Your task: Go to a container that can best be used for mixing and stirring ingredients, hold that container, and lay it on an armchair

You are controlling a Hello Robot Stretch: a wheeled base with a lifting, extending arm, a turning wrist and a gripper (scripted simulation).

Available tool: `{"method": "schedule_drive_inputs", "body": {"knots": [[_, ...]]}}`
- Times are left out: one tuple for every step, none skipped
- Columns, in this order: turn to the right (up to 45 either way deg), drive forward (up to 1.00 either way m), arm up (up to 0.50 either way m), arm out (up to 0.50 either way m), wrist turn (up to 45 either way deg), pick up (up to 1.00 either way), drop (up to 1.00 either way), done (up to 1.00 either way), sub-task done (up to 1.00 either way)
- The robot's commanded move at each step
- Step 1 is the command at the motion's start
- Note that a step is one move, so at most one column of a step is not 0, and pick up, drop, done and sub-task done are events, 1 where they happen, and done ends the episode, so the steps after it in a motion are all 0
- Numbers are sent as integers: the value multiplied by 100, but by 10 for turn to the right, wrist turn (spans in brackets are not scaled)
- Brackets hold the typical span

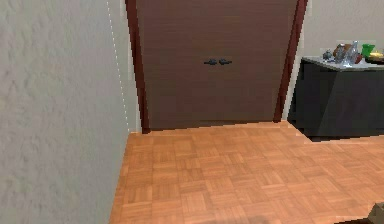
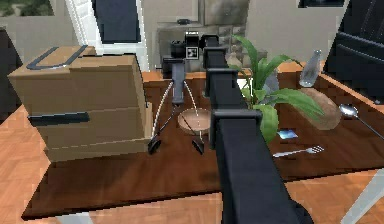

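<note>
- One dark wooden table (image 2: 120,185) spanned the arm side view.
- A cardboard box (image 2: 85,100) sat on the table's left part.
- The arm (image 2: 240,150) extended over the table's middle.
- A leafy plant (image 2: 265,85) stood on the table's right half.
- A brownish bowl (image 2: 193,120) rested mid-table at the gripper (image 2: 176,147); the gripper was wide open and held nothing.
- A fork (image 2: 300,152) lay near the table's right end.
</note>
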Motion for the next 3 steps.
{"method": "schedule_drive_inputs", "body": {"knots": [[0,0,0,0,450,0,0,0,0],[0,0,0,0,450,0,0,0,0],[0,0,0,0,450,0,0,0,0]]}}
